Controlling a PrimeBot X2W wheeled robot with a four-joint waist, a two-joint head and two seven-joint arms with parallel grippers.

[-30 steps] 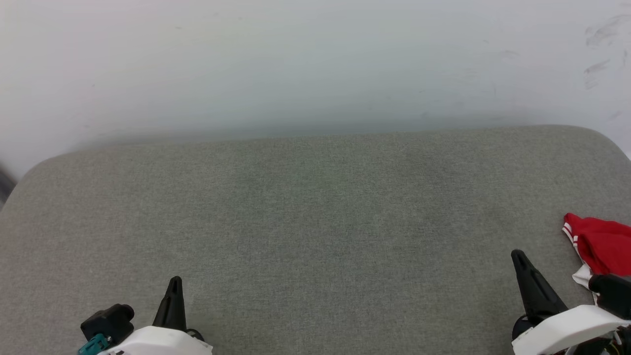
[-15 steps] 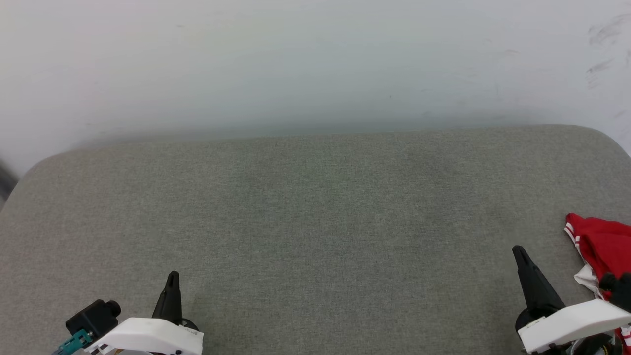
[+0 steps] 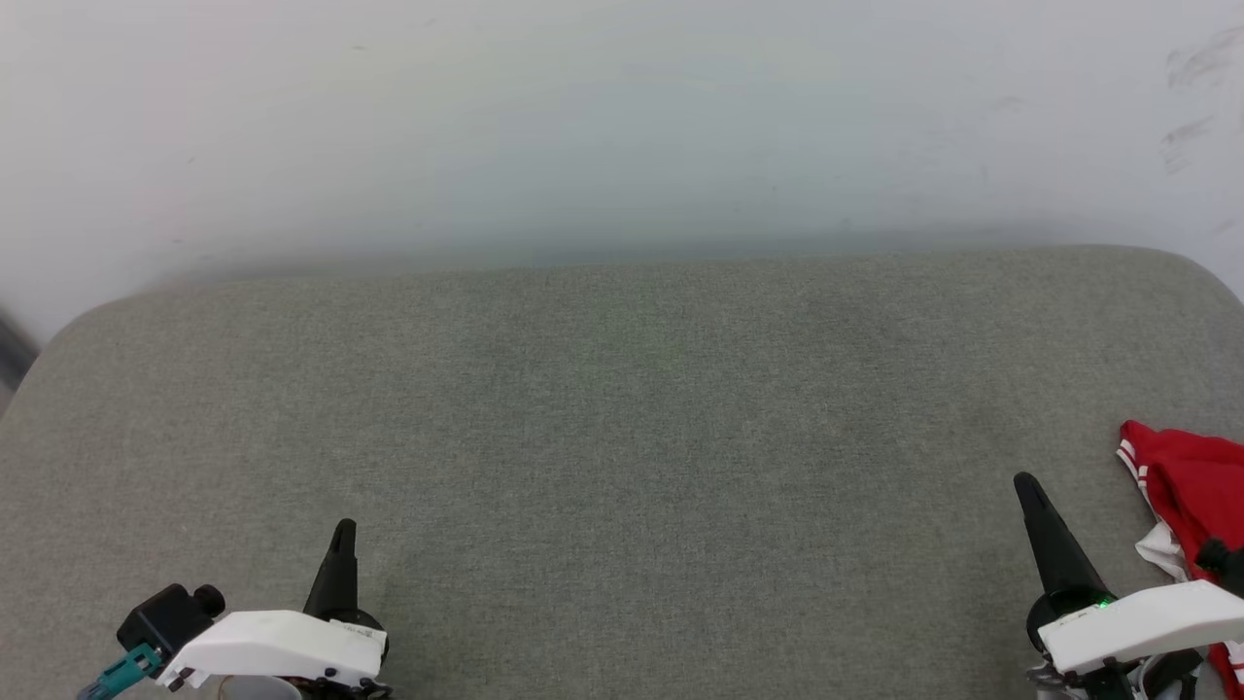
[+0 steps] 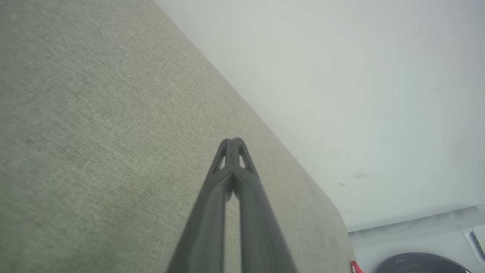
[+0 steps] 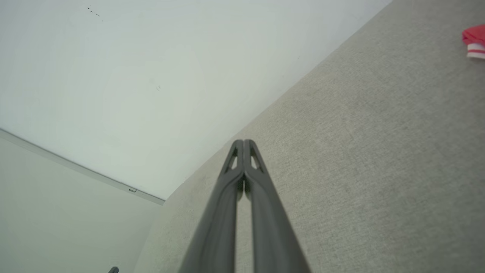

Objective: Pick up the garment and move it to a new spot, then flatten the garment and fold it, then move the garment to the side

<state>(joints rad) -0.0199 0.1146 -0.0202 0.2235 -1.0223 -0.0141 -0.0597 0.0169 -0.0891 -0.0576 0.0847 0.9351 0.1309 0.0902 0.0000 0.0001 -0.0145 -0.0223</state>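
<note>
Padded grey fabric worktop (image 3: 622, 437) with rounded far corners, spanning the head view from side to side; behind it a pale wall (image 3: 622, 117), faintly scuffed at the upper right; at the worktop's right edge, crumpled in a heap, the red T-shirt (image 3: 1191, 476), with white stripe trim along its left border and a fold of white fabric below, partly cut off by the frame and partly covered by the right arm's white casing (image 3: 1137, 622); low at the right, near the T-shirt but apart from it, the right hand (image 3: 1025, 486), long dark fingers pressed together to a single point, nothing between them, aimed up and slightly left over bare fabric; low at the left, well apart from the T-shirt, the left hand (image 3: 342, 533), likewise pressed together and empty; in both wrist views, fingertips meeting, with only a thin slit lower down; in the right wrist view, a small red-and-white corner of the T-shirt at the upper right edge.
</note>
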